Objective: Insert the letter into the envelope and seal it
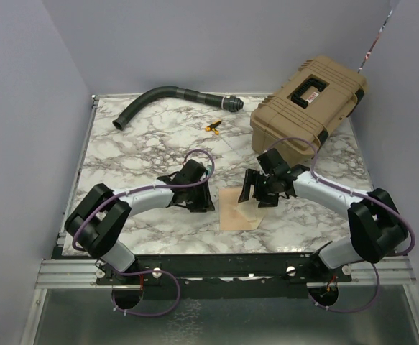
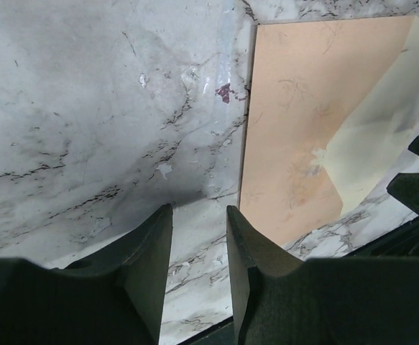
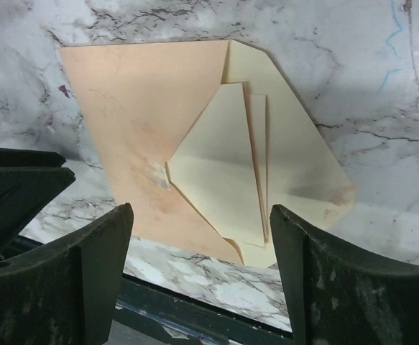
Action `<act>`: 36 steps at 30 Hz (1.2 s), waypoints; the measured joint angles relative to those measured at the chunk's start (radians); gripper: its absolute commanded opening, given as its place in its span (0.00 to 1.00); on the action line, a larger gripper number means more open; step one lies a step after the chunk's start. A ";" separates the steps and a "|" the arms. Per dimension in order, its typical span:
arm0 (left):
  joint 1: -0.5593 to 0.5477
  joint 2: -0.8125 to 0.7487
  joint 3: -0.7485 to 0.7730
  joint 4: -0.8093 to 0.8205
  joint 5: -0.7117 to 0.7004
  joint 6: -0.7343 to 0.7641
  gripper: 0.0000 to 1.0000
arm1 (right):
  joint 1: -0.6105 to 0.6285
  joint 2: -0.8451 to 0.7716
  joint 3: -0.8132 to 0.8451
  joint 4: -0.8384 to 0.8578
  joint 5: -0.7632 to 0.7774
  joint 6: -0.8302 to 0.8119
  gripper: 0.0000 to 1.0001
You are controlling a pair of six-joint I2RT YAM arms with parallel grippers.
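Note:
The peach envelope (image 1: 232,215) lies flat near the table's front edge, between the two grippers. In the right wrist view the envelope (image 3: 134,122) has its flap (image 3: 306,154) open to the right, cream side up. The cream letter (image 3: 220,169) sits in the V-shaped pocket, with its edge sticking out over the flap. My right gripper (image 3: 200,212) is open wide and empty, just above the envelope's flap end (image 1: 252,195). My left gripper (image 2: 199,210) is open and empty over bare marble, just left of the envelope (image 2: 295,122).
A tan hard case (image 1: 310,108) stands at the back right. A black hose (image 1: 169,99) lies at the back left, with a small yellow object (image 1: 213,127) near it. The table's front rail (image 1: 223,266) runs close below the envelope.

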 measured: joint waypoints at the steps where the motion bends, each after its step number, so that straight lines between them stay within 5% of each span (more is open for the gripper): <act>1: 0.000 0.000 -0.004 0.007 0.000 -0.003 0.38 | 0.000 -0.002 0.002 -0.010 0.004 -0.001 0.77; 13: -0.001 0.000 -0.027 0.074 0.015 -0.030 0.38 | 0.000 -0.001 -0.007 -0.043 0.042 0.012 0.51; 24: 0.000 0.031 -0.027 0.138 0.056 -0.066 0.39 | 0.000 0.060 -0.023 -0.002 0.055 0.003 0.47; 36: -0.002 0.059 -0.026 0.169 0.090 -0.093 0.32 | 0.000 0.063 -0.074 0.116 -0.026 0.011 0.30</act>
